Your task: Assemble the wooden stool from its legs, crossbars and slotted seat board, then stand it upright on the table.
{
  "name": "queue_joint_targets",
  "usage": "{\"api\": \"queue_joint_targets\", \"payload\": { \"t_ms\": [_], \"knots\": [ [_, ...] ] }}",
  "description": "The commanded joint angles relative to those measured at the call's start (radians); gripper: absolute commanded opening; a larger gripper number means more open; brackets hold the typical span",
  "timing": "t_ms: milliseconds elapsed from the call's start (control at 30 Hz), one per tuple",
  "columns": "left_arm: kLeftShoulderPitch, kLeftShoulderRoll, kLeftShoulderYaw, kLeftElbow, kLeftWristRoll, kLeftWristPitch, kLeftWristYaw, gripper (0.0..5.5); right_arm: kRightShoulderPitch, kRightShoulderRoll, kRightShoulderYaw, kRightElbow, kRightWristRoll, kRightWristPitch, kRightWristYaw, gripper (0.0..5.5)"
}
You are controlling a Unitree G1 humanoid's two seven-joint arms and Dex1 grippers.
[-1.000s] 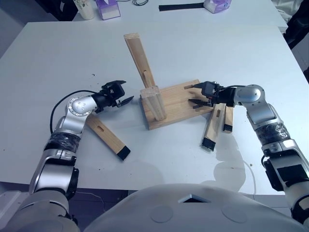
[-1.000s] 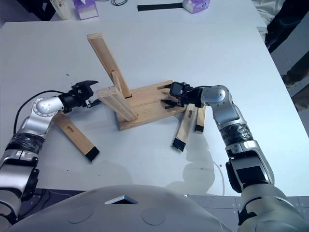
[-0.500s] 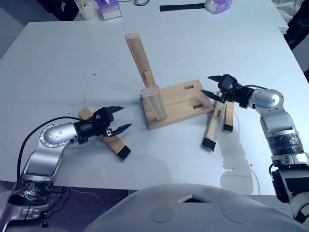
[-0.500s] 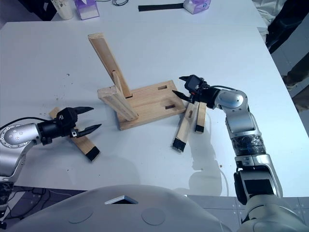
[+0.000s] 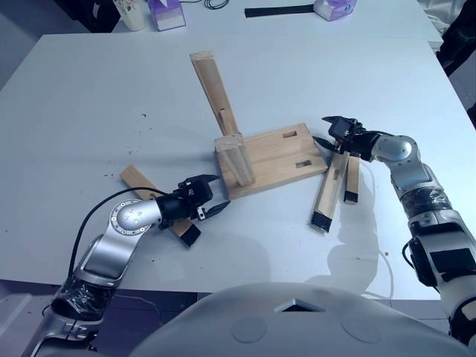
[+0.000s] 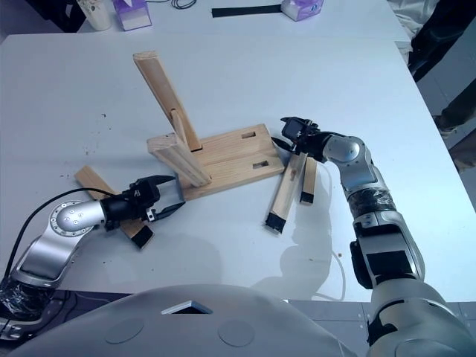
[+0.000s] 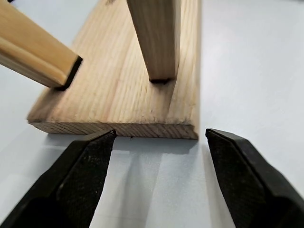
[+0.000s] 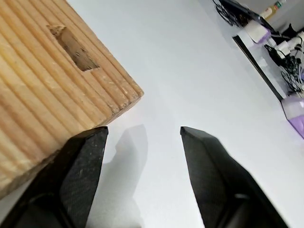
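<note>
Although two legs already stand in its slots, the seat board (image 5: 279, 158) lies flat near the middle of the white table (image 5: 89, 89), so the stool is far from finished. One fitted leg (image 5: 216, 93) leans tall toward the table's far edge, and the other (image 5: 236, 158) rises at the board's near left corner. Two loose legs (image 5: 327, 190) with dark tips lie side by side, touching the board's right edge. Another loose leg (image 5: 137, 180) lies toward the table's near left corner, partly under the left arm. The left gripper (image 5: 216, 195) hovers low just beside the board's near left corner, fingers (image 7: 85, 171) spread and empty, with the board's thin edge framed between them in the left wrist view. The right gripper (image 5: 322, 130) sits at the board's far right corner, fingers likewise released and holding nothing. These parts look like solid, stiff, fairly light wood with smooth faces that hard fingers could slip on. The board probably handles best pinched across its thin edge. With legs standing in it, it is likely top-heavy, and the leaning leg may sit loose in its slot. Loose legs seem easiest to grasp across their narrow sides near the middle.
</note>
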Motion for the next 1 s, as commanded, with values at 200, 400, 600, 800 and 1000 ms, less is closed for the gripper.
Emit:
{"api": "queue_joint_targets", "payload": {
  "t_ms": [200, 400, 600, 800, 1000],
  "knots": [
    [-0.057, 0.002, 0.012, 0.182, 0.084, -0.096, 0.066, 3.52, 0.038, -0.03, 0.05, -0.098, -0.001, -0.037, 0.101, 2.81],
    [-0.118, 0.019, 0.046, 0.327, 0.097, -0.175, 0.082, 3.52, 0.119, -0.085, 0.05, -0.315, 0.037, 0.023, 0.2, 2.81],
    [-0.153, 0.033, 0.065, 0.4, 0.095, -0.216, 0.081, 3.52, 0.09, -0.136, 0.009, -0.416, 0.08, 0.125, 0.266, 2.81],
    [-0.17, 0.033, 0.066, 0.407, 0.09, -0.221, 0.068, 3.52, -0.055, -0.055, -0.001, -0.242, 0.049, 0.096, 0.143, 2.81],
    [-0.2, 0.036, 0.056, 0.422, 0.092, -0.225, 0.042, 3.52, -0.242, 0.12, 0.034, 0.142, -0.043, -0.03, -0.087, 2.81]
  ]
}}
